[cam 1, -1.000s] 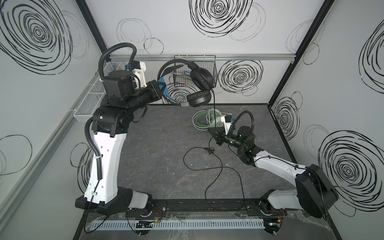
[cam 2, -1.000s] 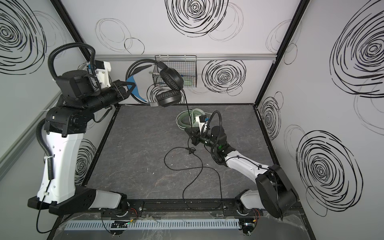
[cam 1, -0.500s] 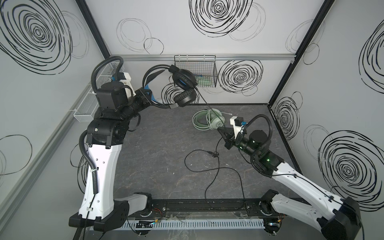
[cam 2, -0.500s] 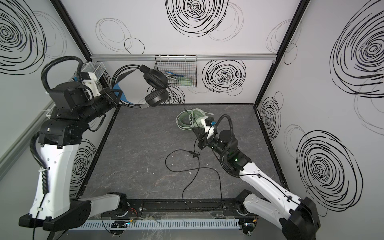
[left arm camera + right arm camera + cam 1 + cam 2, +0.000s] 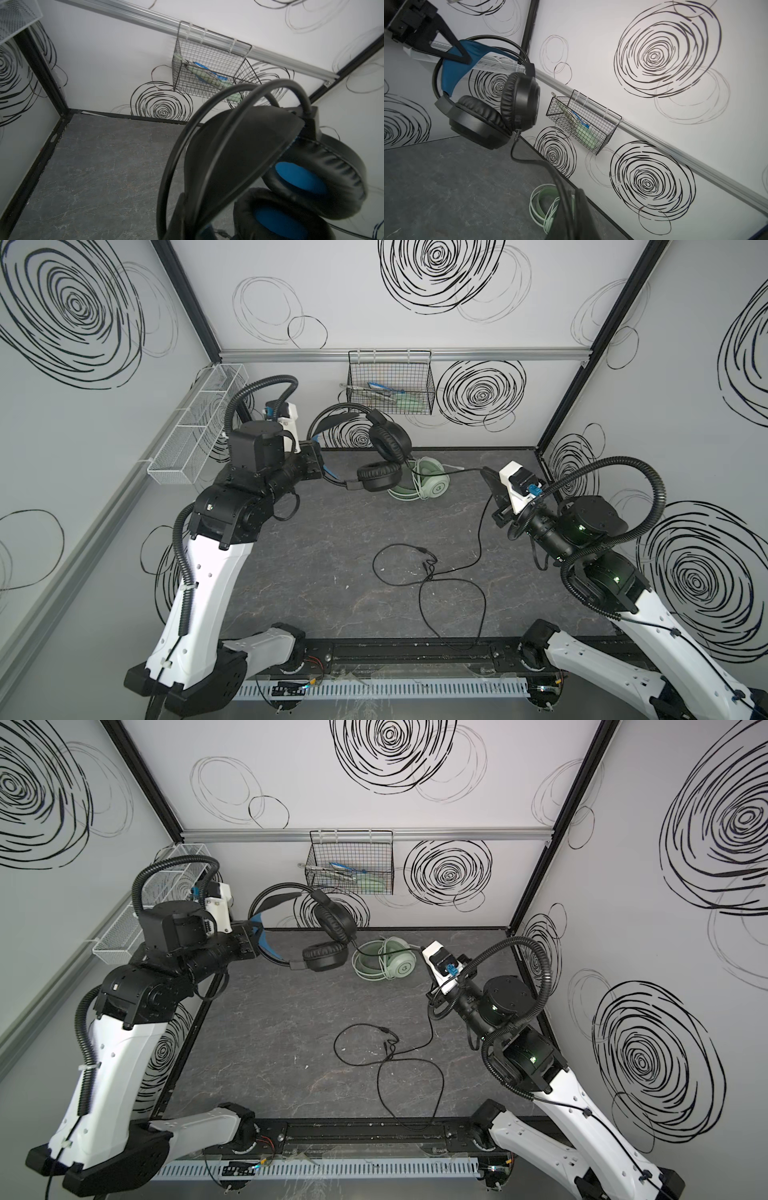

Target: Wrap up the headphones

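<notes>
The black headphones (image 5: 382, 456) are held aloft, headband pinched in the left hand (image 5: 319, 458), so the cord (image 5: 479, 531), pinched by the right hand (image 5: 487, 477), can be wound.

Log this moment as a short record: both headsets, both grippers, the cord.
black headset: in the air, clear of the floor
left gripper: shut on the black headset's blue headband
black cord: unwrapped, mostly loose loops on the floor
right gripper: shut on the black cord, a short way from the earcup
mint headset: lying on the floor at the back, untouched
</notes>
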You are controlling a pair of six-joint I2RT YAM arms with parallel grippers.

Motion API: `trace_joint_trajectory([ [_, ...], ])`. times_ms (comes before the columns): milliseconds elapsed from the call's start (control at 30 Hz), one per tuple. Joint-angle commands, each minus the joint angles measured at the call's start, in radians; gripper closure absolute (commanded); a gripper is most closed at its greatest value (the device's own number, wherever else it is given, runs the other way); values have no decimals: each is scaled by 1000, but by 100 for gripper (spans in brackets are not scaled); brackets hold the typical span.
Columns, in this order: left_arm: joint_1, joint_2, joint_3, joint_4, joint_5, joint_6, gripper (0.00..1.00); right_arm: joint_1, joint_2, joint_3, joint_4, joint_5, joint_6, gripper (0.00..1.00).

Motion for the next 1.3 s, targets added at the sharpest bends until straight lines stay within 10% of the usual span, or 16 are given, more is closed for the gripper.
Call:
trace_joint_trajectory([
  [0, -93, 30, 33, 17, -50, 125, 100, 26, -10, 63, -43, 12, -204, 100],
  [567, -367, 72, -82, -16, 185, 271, 100, 73, 113, 166, -28, -40, -298, 90],
  [1267, -457, -27, -178, 103, 398, 156, 100, 44, 37, -74, 225, 20, -25, 70],
])
